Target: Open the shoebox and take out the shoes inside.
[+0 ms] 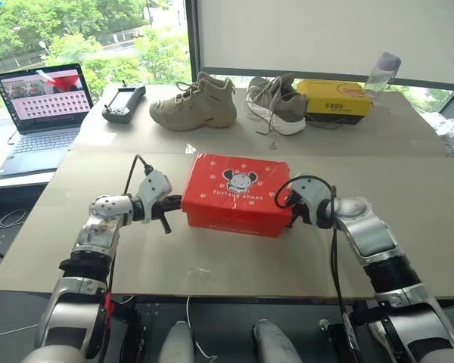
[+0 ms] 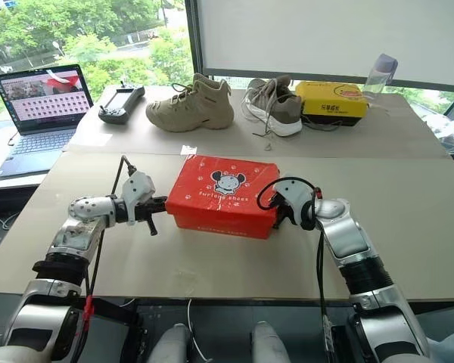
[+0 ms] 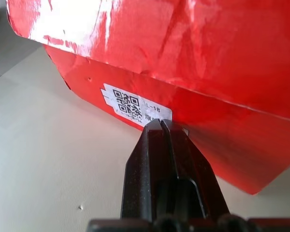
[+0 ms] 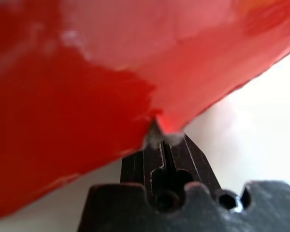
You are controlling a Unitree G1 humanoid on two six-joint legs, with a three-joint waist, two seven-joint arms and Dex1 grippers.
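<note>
The red shoebox (image 1: 238, 193), with a white mouse logo on its lid, lies closed on the near table, so the shoes are hidden. My left gripper (image 1: 174, 205) is shut at the box's left end. In the left wrist view its joined fingertips (image 3: 160, 124) touch the white QR label (image 3: 135, 105) on that end wall. My right gripper (image 1: 291, 217) is shut at the box's right end, its tip (image 4: 159, 137) pressed against a lower edge of the red shoebox (image 4: 87, 87). Nothing is held between either pair of fingers.
On the far table stand a beige lace-up shoe (image 1: 195, 103), a grey-and-white sneaker (image 1: 276, 103), a yellow box (image 1: 334, 98) and a bottle (image 1: 382, 73). A black controller (image 1: 123, 102) and an open laptop (image 1: 41, 113) sit at the left.
</note>
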